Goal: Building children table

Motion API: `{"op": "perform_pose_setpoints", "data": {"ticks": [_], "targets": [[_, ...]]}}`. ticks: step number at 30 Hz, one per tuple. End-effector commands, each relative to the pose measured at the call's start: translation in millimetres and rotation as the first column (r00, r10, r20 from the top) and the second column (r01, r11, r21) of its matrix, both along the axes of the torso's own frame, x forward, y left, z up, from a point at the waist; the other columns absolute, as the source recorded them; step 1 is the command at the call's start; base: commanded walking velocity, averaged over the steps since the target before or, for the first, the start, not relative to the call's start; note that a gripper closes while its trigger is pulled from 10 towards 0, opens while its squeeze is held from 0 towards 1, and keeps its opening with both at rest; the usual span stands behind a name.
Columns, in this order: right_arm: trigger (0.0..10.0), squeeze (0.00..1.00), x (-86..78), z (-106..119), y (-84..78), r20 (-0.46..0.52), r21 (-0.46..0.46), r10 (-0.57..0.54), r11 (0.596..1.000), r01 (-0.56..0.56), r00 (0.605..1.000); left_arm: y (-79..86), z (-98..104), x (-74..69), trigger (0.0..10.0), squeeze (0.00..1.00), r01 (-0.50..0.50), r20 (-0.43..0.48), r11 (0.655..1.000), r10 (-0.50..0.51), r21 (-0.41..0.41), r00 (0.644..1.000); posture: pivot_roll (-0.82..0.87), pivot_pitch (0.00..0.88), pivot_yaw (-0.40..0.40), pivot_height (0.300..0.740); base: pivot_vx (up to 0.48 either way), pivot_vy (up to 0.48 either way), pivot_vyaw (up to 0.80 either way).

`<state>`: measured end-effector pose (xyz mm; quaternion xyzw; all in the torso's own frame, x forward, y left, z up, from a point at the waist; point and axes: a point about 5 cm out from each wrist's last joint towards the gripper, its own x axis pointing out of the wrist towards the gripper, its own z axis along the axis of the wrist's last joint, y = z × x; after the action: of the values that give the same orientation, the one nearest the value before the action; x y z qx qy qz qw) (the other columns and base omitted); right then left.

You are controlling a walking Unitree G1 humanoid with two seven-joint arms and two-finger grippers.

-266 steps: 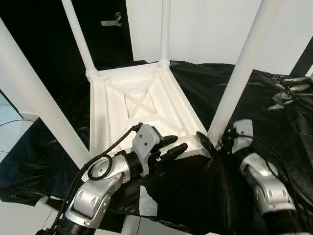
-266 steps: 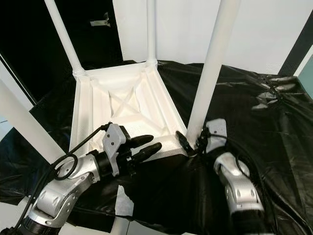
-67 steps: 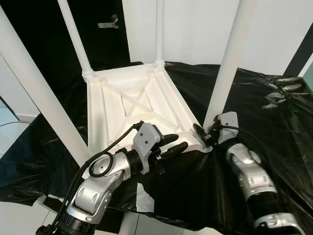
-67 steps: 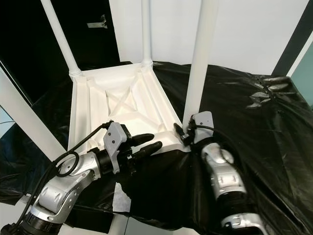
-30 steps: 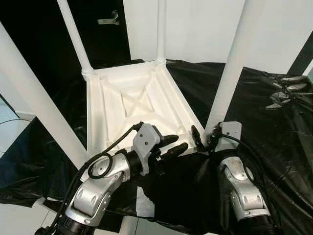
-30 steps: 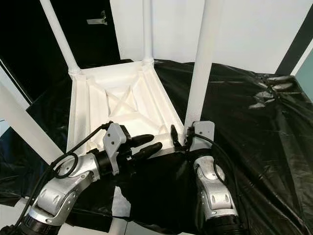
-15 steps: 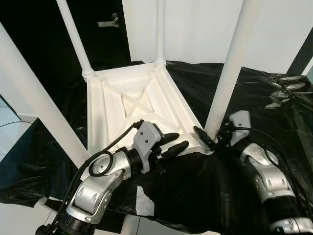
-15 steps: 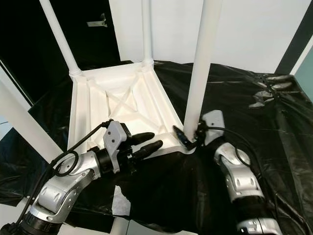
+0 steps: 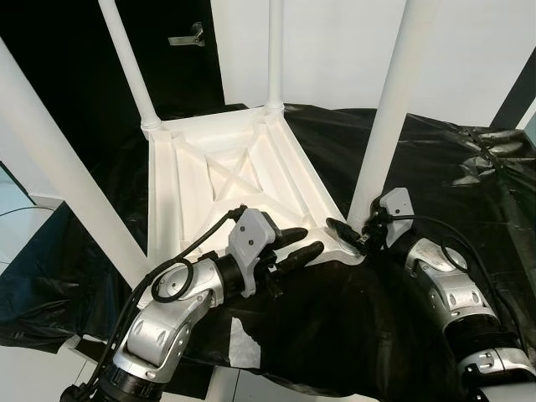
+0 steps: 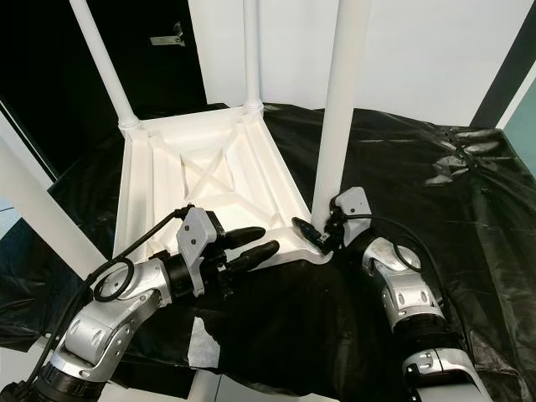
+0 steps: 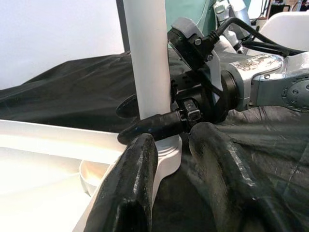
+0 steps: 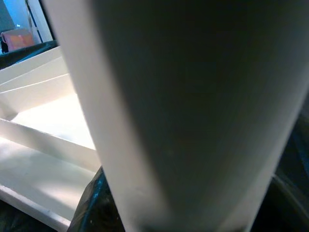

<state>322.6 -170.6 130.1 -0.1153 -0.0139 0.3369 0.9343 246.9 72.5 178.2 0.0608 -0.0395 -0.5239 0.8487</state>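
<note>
Inverted, the white table (image 9: 234, 180) lay on the black sheet (image 9: 435, 176); right gripper (image 9: 352, 235) clasped the near-right leg (image 9: 381, 126) at its base, left gripper (image 9: 293, 244) spread over the near edge

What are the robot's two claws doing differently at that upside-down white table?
The right gripper is closed around the base of the near right leg; the left gripper is open, holding nothing. The right sits at the tabletop corner, the left over its near edge. Both have black fingers.
</note>
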Motion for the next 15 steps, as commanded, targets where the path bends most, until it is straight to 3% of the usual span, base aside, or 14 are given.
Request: {"op": "perform_pose_setpoints", "data": {"ticks": [1,5,6,13,15], "targets": [[0.0,0.00,-4.9,-14,-3.1,-0.049,-0.029,-0.025,0.999,0.024,0.998,-0.4,-2,-0.8,10.0,0.00,-0.010,-0.003,1.000,0.010,0.009,1.000,0.00,0.000,-0.002,0.740,0.000,0.000,0.00],[0.0,0.00,-7.6,-18,-6.9,-0.056,-0.035,-0.112,0.993,0.110,0.992,-1.9,-3,-0.7,10.0,0.00,-0.004,-0.005,1.000,0.004,0.008,1.000,-0.01,0.000,0.001,0.740,0.000,0.000,0.00],[10.0,0.00,-9.7,-20,-5.2,-0.055,-0.027,-0.140,0.990,0.139,0.989,-2.3,-3,-0.6,10.0,0.00,0.000,-0.006,1.000,0.000,0.009,1.000,-0.02,0.000,0.005,0.740,0.000,0.000,0.00],[10.0,0.00,-20.1,-24,7.6,-0.045,0.016,-0.257,0.966,0.258,0.965,-3.8,-5,-0.1,10.0,0.00,0.016,-0.012,1.000,-0.015,0.015,1.000,-0.04,0.000,0.021,0.740,0.000,0.000,0.00],[10.0,0.00,-24.3,-27,14.0,-0.054,0.047,-0.362,0.930,0.364,0.931,-4.1,-7,0.7,10.0,0.00,0.026,-0.009,0.999,-0.025,0.037,1.000,-0.04,0.000,0.024,0.740,0.000,0.000,0.00]]}}
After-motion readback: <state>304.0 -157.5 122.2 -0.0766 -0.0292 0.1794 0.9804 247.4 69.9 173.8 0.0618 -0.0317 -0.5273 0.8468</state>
